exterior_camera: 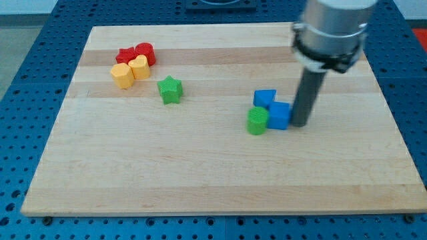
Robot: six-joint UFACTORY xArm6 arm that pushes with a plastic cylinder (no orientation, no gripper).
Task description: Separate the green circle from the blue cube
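The green circle (257,121) sits near the board's middle right, touching the left side of the blue cube (279,115). A second blue block (265,99) of unclear shape lies just above and to the left of the cube, touching it. My tip (299,124) is at the cube's right side, right against it or very close. The dark rod rises from there to the grey arm (331,30) at the view's top right.
A green star (170,89) lies left of the middle. At the upper left is a cluster: two red blocks (137,54) above two yellow blocks (129,71). The wooden board (213,180) rests on a blue perforated table.
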